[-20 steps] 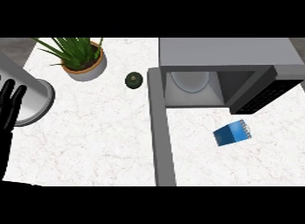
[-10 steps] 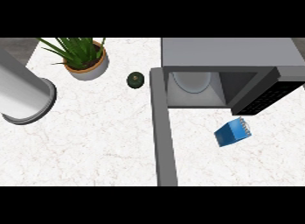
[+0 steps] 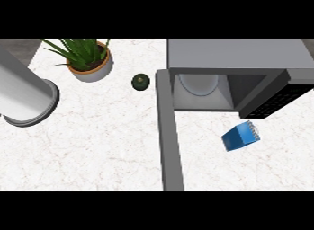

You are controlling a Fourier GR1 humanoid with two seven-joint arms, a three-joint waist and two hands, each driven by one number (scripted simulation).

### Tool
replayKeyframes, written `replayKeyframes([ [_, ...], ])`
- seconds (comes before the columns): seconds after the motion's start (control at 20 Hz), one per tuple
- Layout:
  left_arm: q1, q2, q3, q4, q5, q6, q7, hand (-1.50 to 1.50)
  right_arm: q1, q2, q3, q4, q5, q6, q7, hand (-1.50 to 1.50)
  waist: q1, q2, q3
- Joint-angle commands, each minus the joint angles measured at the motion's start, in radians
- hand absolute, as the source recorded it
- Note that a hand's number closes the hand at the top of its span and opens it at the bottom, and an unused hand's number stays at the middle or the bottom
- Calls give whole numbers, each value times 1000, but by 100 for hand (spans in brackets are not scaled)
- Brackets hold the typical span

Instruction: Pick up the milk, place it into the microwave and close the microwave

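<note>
The milk (image 3: pixel 241 136) is a small blue carton standing upright on the white counter, just in front of the microwave's opening and to the right of its door. The grey microwave (image 3: pixel 239 56) stands at the back right with its door (image 3: pixel 169 139) swung wide open toward me. A pale round turntable (image 3: pixel 199 83) shows inside. A grey-white cylinder stands at the upper left, and my left hand is out of the picture. A bit of my black right hand shows at the right edge.
A potted green plant (image 3: pixel 87 63) stands at the back left. A small dark green round object (image 3: pixel 141 81) lies between the pot and the microwave door. The marble counter (image 3: pixel 92 148) stretches left of the door.
My left arm has moved out of the picture and its black hand, seen at the left edge a second ago, has left the view. The milk and microwave have not moved.
</note>
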Motion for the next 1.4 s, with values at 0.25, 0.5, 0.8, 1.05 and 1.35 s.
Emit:
replayKeyframes([
  [0.25, 150, -16, 99, -125, 192, -109, -23, -150, -113, -27, -98, 313, 28, -57, -99, -150, 13, -1, 1],
  [0.5, 154, 12, 152, -109, 267, -123, -3, -150, -107, 2, -82, 566, 87, -46, -299, -150, 12, 0, 2],
  [0.8, 229, -31, 152, -107, 272, -196, -42, -150, -254, -2, -110, 854, 148, -99, -425, -150, 21, 1, 2],
  [1.05, 230, -40, 179, -102, 270, -214, -68, -150, -333, -76, -160, 1040, 166, -94, -532, -150, 16, 1, 2],
  [1.35, 246, -16, 229, -36, 325, -264, -96, -150, -459, -109, -202, 1340, 180, -103, -685, -150, 22, 4, 3],
])
